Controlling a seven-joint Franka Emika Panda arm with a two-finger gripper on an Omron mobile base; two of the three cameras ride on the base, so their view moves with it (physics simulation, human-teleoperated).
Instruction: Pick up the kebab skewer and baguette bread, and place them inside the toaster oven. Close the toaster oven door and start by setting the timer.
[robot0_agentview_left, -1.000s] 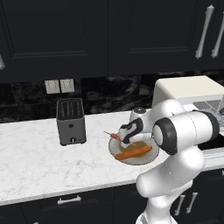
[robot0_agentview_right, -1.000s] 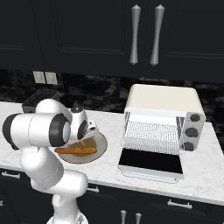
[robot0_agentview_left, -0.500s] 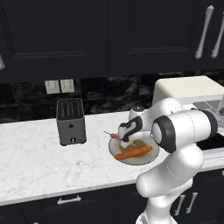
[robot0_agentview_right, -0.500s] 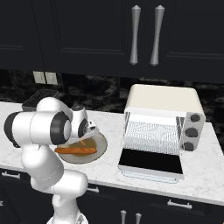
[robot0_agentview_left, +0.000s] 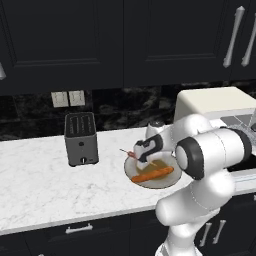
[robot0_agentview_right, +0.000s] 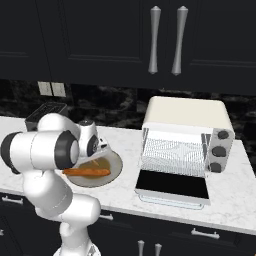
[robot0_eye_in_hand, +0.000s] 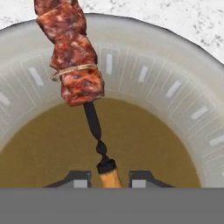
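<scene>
1. White marbled surface (robot0_agentview_left: 45, 185) under dark cabinets carries everything; the fingers (robot0_eye_in_hand: 108, 178) hang low over a round plate (robot0_eye_in_hand: 183, 87) on it, seen closest in the hand view.
2. Between the two dark tips sits the tan handle end of the kebab skewer (robot0_eye_in_hand: 72, 61). The tips stand just beside it on either side, but their contact lies at the picture's lower edge, so I cannot tell whether they are clamped on it or merely bracketing it.
3. Straight ahead of the fingers the twisted dark shaft runs out to the reddish-brown meat chunks, which reach past the plate's far rim. In the left base view the skewer (robot0_agentview_left: 131, 153) sticks out beyond the hand.
4. Handling, as a judgement: the stick is thin, stiff and light, with the meat's weight far from the handle, so a hold at the very end may let it pivot or droop. A firm pinch across the handle, square to the shaft, looks best; the meat itself would be soft and greasy to grip.
5. Just beside the fingers, on the same plate, lies the baguette bread (robot0_agentview_left: 152, 174), smooth and rounded; it seems likely to roll, so take it across its middle.
6. Well off to the fingers' side stands the toaster oven (robot0_agentview_right: 185, 145), its toaster oven door (robot0_agentview_right: 172, 184) folded down flat and the rack exposed.
7. Farther the other way sits a dark slot toaster (robot0_agentview_left: 81, 138).
</scene>
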